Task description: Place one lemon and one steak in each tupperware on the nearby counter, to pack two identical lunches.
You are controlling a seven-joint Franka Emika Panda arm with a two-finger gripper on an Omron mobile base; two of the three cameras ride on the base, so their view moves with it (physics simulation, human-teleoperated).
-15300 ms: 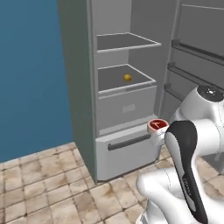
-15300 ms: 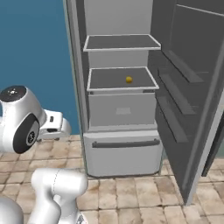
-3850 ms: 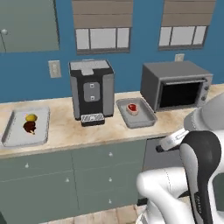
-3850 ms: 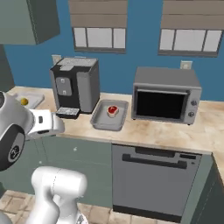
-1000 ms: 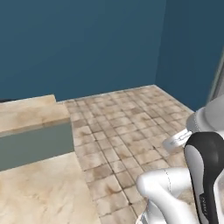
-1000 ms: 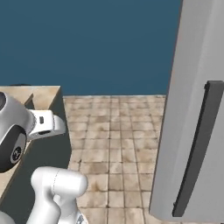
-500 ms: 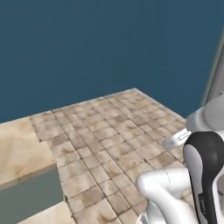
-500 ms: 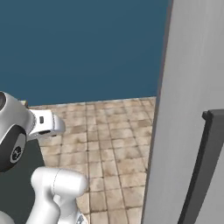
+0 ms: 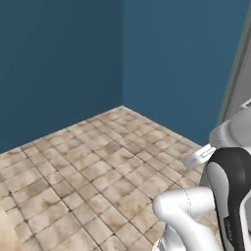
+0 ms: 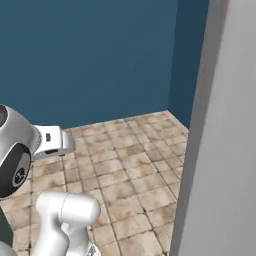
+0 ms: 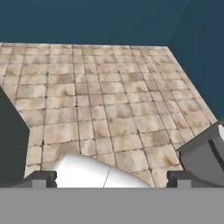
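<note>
My gripper [image 11: 111,179] is open, its two dark fingertips [image 11: 40,179] far apart with nothing held between them, and it looks down at tiled floor. The white hand sits folded close to the arm in the left base view [image 9: 198,157] and in the right base view [image 10: 52,142]. The lemons, the steak and both tupperware trays are out of view. Of the counter, just a thin beige sliver [image 9: 3,235] shows at the lower left edge.
Brown tiled floor [image 9: 98,171] runs to a corner of dark blue walls [image 9: 122,54]. A tall grey fridge side [image 10: 225,150] stands close on the right. A dark grey block [image 11: 205,157] and a dark panel [image 11: 11,144] flank the hand view.
The whole picture has shifted as the base turns: the counter end has slid out to the left and the grey fridge side has grown on the right. The arm keeps its folded pose.
</note>
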